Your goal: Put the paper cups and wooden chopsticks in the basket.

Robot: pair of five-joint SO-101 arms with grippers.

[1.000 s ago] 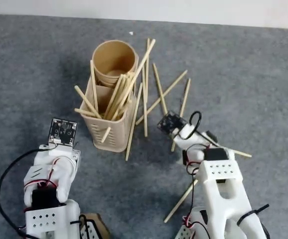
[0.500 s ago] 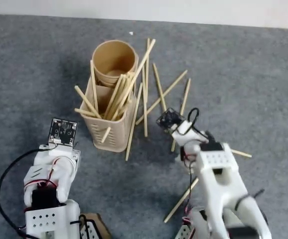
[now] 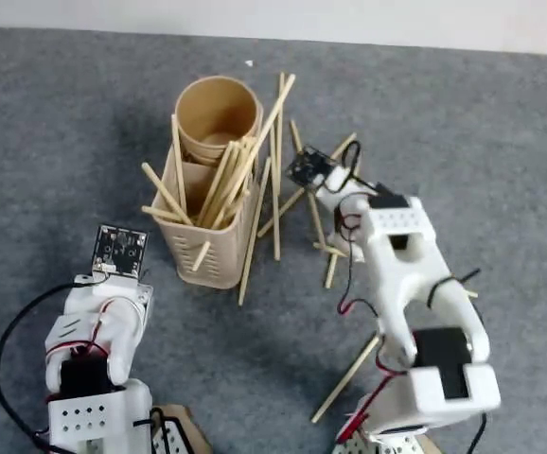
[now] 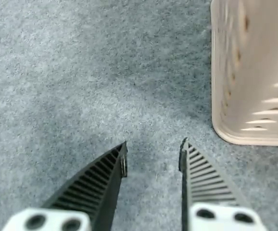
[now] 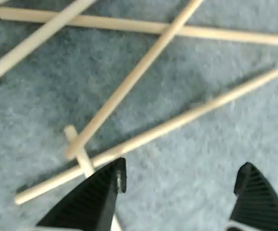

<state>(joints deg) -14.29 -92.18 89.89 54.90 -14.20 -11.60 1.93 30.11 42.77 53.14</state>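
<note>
High view: the basket stands upright on grey carpet. Nested paper cups sit in its far end. A bundle of chopsticks fills the near part, the ends sticking out at several angles. One more stick leans against the outer wall on the side toward the right arm.

Loose chopsticks lie crossed on the carpet just beside the basket on that same side. A single stray stick lies well apart from them, near the base of the right arm.

The right arm stretches out over the crossed sticks, its wrist above them. The left arm sits drawn back, on the near side of the basket.

Left wrist view: the left gripper has its fingers parted a moderate way. Bare carpet shows between them and nothing is held. The basket wall is near, off to one side, not touching the fingers.

Right wrist view: the right gripper is spread wide and holds nothing. One long chopstick runs slantwise across the carpet ahead of the gap. A second stick crosses over it. A short stub end lies just beside one fingertip; contact cannot be told.
</note>
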